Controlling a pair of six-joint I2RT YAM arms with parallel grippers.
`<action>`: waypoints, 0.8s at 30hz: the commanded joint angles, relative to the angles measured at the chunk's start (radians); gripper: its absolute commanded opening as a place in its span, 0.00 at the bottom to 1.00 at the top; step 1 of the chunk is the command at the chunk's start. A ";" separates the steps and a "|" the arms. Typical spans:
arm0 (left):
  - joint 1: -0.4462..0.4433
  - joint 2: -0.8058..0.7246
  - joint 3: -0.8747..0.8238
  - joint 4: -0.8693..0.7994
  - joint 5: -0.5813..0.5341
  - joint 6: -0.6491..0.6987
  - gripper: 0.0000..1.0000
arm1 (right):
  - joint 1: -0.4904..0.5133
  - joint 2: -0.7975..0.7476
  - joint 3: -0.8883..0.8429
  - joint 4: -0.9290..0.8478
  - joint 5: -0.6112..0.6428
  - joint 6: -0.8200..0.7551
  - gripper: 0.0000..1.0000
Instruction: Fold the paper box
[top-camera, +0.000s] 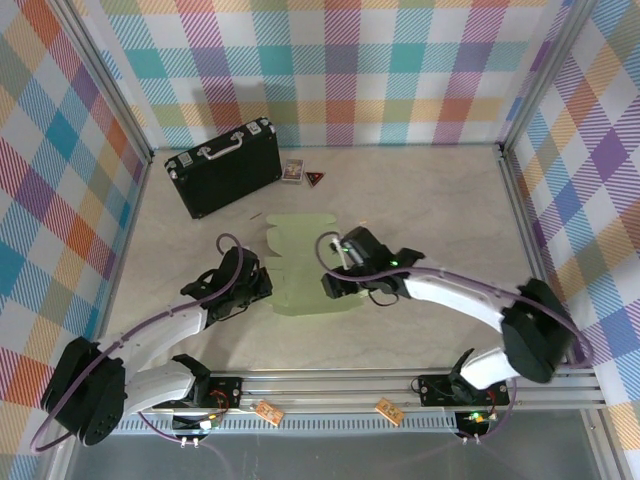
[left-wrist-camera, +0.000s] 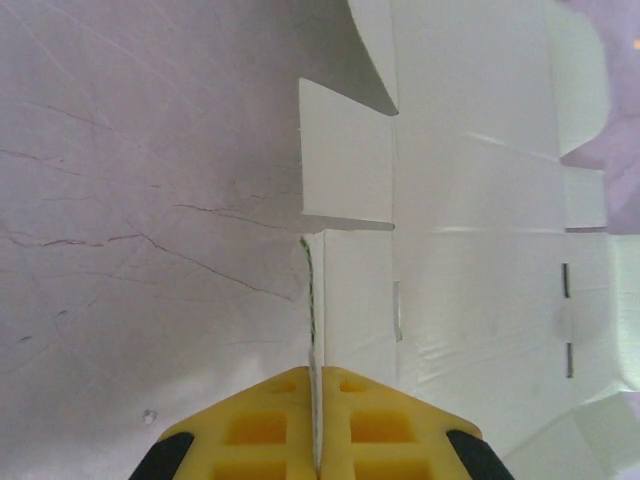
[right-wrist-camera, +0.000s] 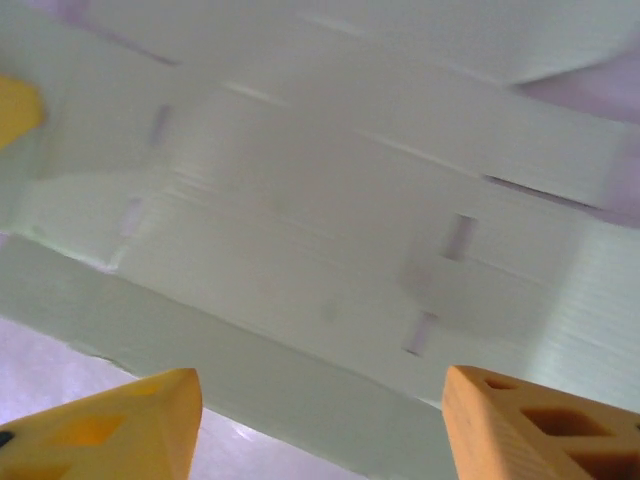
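Beige tabletop (top-camera: 430, 210), plaid walls: paper box (top-camera: 300, 268) lies flat at frame centre. Left gripper (left-wrist-camera: 318, 378) pinches sheet's left flap edge, likely to lift it; right gripper (right-wrist-camera: 320, 378) hovers over sheet, jaws wide.

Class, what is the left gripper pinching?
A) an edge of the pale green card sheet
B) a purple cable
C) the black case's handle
A: the left gripper is shut on a thin edge of the card sheet, which runs up from between its yellow tips.
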 joint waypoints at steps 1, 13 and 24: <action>0.004 -0.063 -0.019 0.007 -0.007 -0.086 0.00 | -0.003 -0.160 -0.118 0.031 0.084 0.224 0.75; 0.001 -0.160 -0.056 0.059 -0.020 -0.218 0.00 | 0.099 -0.329 -0.478 0.547 0.011 0.984 0.74; 0.001 -0.200 -0.057 0.039 -0.021 -0.244 0.00 | 0.180 0.016 -0.390 0.736 0.071 1.369 0.69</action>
